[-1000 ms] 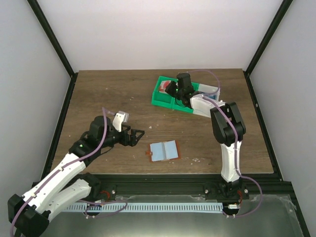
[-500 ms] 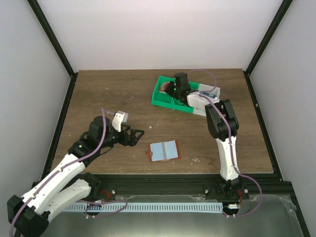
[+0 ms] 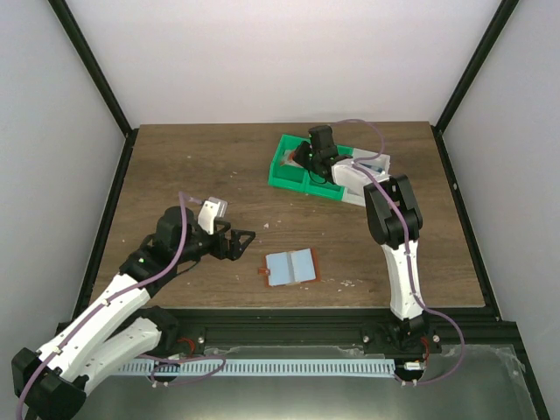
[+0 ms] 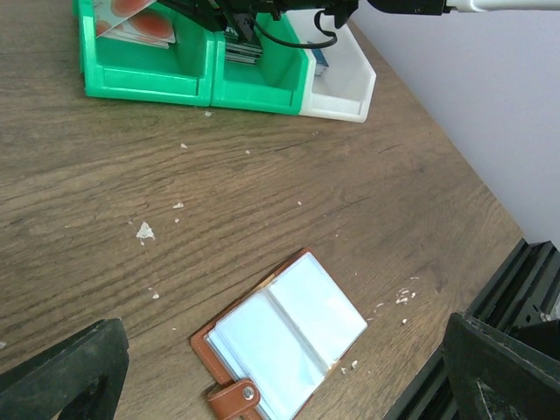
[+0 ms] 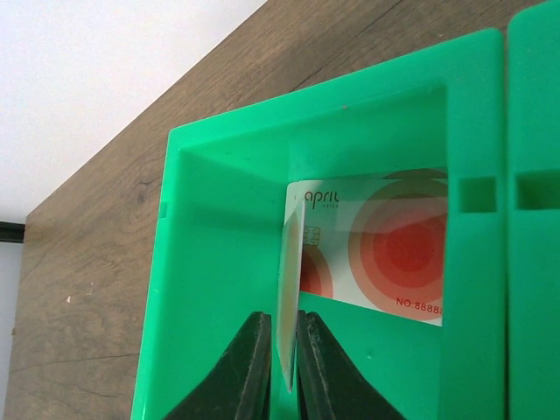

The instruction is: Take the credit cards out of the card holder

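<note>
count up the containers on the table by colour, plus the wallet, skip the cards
green bins: 2
white bin: 1
brown wallet, lying open: 1
total: 4

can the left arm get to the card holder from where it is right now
Probably yes: the left tool is wide open close to the card holder, which lies open on the table with nothing between them, and the right tool is far off over the green bin.
</note>
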Tool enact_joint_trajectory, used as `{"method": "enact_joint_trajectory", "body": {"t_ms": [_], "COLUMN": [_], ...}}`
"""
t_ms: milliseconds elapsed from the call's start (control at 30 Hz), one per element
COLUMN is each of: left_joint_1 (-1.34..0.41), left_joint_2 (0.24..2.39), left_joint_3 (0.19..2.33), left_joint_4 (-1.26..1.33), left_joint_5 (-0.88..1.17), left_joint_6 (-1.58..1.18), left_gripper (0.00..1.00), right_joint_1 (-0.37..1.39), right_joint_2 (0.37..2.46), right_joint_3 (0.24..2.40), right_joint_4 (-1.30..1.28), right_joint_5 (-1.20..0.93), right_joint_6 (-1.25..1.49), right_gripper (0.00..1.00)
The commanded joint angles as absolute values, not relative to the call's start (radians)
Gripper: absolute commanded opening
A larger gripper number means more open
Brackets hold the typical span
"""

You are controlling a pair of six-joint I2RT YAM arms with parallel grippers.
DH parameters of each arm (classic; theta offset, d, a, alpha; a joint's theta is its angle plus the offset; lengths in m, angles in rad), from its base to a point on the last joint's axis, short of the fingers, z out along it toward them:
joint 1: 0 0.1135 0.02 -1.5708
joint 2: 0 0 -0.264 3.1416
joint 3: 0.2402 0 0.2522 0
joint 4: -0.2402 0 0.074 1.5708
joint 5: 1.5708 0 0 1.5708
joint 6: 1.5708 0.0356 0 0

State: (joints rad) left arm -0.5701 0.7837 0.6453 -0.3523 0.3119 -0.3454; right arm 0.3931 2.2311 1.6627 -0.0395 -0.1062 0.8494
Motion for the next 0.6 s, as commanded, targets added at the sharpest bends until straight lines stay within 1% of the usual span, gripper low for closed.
{"method": "enact_joint_trajectory", "body": {"t_ms": [0,100,133,200,233,567], "left_joint_1": [-0.573,-0.574,-0.573,-0.573,-0.573,-0.573], "left_joint_2": [0.773,0.776,0.776,0.777,0.778,0.785], "left_joint_3": [0.658,0.658,0.658,0.657,0.657,0.657], "left_joint_4": [-0.366,-0.372,-0.373,-0.371,-0.370,-0.371], "left_joint_5": [0.303,0.291,0.291,0.294,0.296,0.293], "left_joint_6": [-0.332,-0.336,-0.336,-0.337,-0.337,-0.339], "left_gripper": [1.00,1.00,1.00,1.00,1.00,1.00], "right_joint_1": [0.385,0.383,0.384,0.383,0.383,0.380], "right_joint_2": [2.228,2.212,2.209,2.206,2.206,2.169], "right_joint_3": [1.721,1.722,1.720,1.718,1.715,1.634], "right_joint_4": [-0.086,-0.089,-0.088,-0.084,-0.080,0.040], "right_joint_5": [-0.071,-0.062,-0.059,-0.055,-0.055,-0.043], "right_joint_6": [0.822,0.813,0.810,0.806,0.805,0.857], "right_gripper": [0.11,0.11,0.09,0.03,0.01,0.00]}}
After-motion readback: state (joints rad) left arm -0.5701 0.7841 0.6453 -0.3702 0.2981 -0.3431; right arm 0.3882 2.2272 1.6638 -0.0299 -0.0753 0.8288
